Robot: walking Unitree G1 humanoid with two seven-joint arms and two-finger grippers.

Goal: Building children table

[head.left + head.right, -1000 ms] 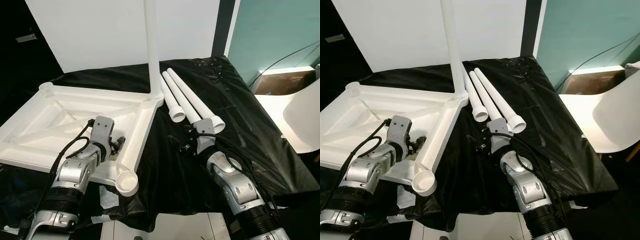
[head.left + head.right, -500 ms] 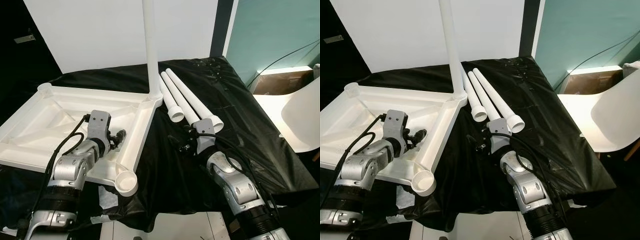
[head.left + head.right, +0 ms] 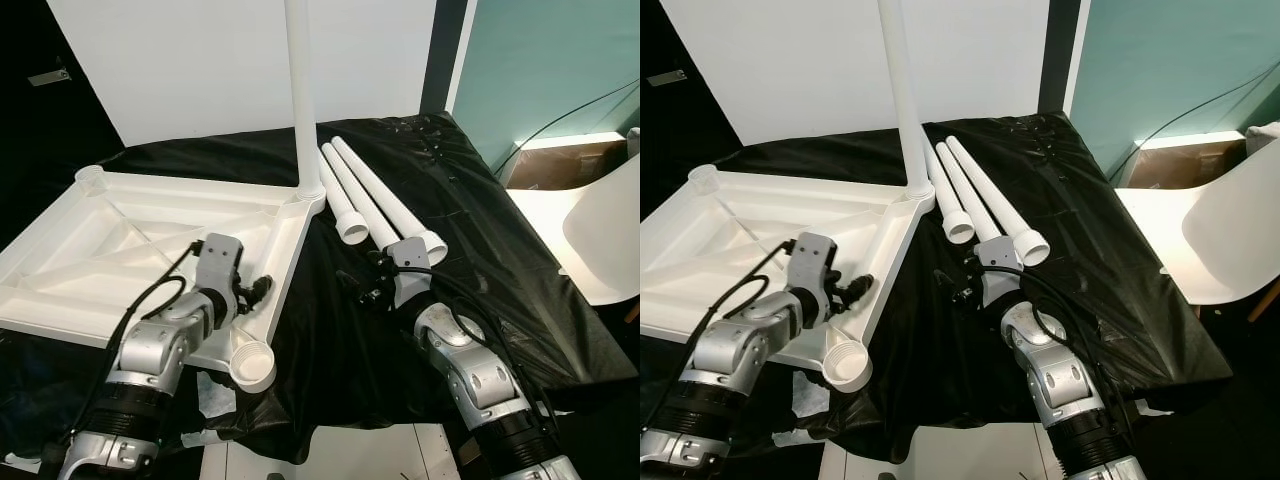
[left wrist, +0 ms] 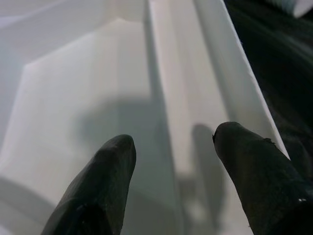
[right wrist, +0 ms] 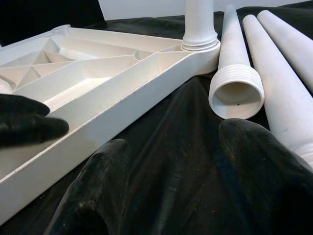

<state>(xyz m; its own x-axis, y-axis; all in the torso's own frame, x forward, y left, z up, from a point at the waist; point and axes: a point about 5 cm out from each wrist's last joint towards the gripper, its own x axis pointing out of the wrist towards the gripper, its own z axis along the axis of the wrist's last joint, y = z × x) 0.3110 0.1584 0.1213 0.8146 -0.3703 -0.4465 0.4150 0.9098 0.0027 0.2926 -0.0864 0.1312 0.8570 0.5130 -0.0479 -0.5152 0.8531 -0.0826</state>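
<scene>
Surface (image 3: 480, 200) draped in glossy black plastic sheeting carries everything here. Largest on it is the upside-down white plastic tabletop (image 3: 100, 250) with ribbed underside, lying ahead of the left tool (image 4: 168, 176); one white leg (image 3: 303, 100) already stands screwed upright in its far corner socket. The left tool hovers over the tabletop's right-hand rim, its fingers (image 4: 98, 181) spread wide on the inner side of that rim and gripping nothing. An empty round corner socket (image 3: 253, 365) sits just beside this tool. Three loose white tapered plastic legs (image 3: 375, 200) lie side by side just beyond the right tool (image 5: 171, 181), which rests low over the sheeting, fingers wide apart and empty.
</scene>
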